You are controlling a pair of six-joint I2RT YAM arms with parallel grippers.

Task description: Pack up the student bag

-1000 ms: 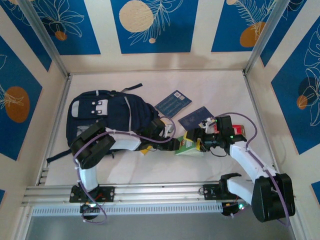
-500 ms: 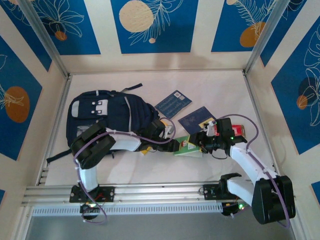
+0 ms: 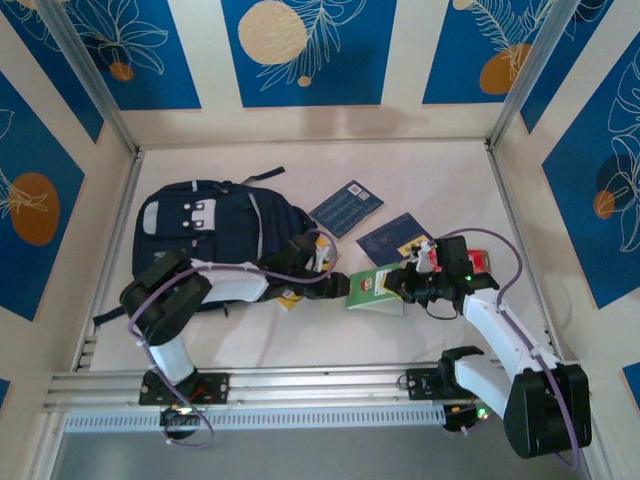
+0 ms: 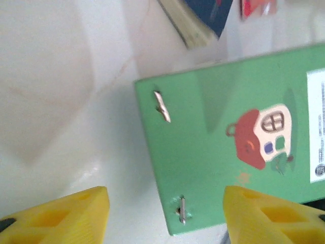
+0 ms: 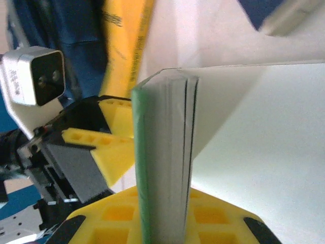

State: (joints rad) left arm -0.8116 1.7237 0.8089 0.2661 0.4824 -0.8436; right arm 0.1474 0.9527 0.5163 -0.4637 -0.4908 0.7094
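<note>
The green stapled booklet (image 3: 375, 288) is clamped at one edge by the right claw (image 3: 405, 283). The left claw (image 4: 165, 213) is spread wide, and the booklet's stapled corner sits untouched between its yellow fingers (image 4: 76, 213). If the booklet were released before that claw closed, it would likely be dropped. Pinched at a corner alone, it could sag or fan open.

The student bag (image 3: 215, 230) lies behind the left claw; its opening cannot be made out. A navy booklet (image 3: 346, 207) lies beyond the left claw, and a second navy booklet (image 3: 395, 235) just beyond the right claw. A yellow item (image 3: 292, 298) under the left arm could be snagged.

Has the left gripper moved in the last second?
Yes. The left gripper has drawn back slightly leftward, toward the student bag and away from the green booklet.
</note>
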